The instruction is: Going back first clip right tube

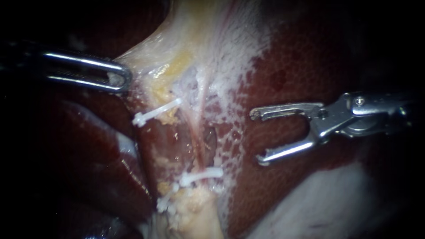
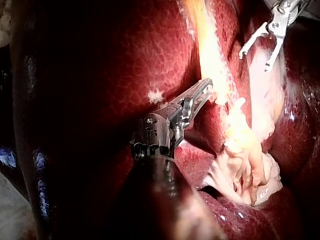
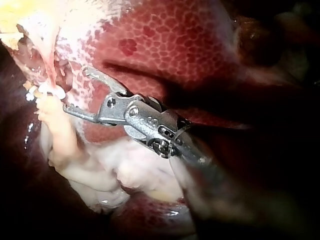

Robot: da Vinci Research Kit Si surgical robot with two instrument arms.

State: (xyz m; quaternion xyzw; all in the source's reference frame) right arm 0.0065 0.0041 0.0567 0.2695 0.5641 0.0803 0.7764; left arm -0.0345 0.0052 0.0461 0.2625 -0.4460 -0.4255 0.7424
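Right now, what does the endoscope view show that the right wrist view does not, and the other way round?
Only the endoscope view: my left instrument, shut on pale tissue, and the upper white clip. Only the right wrist view: the dark shaft behind the joint. Both: my right instrument, open, beside the mottled liver, and the lower white clip.

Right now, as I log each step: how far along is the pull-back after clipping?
Done: white clips sit across the tubes, and the right instrument is open, empty, apart from them over the liver. In hand: the left instrument grips pale tissue, holding it taut. Left: seemingly little beyond pulling farther out.
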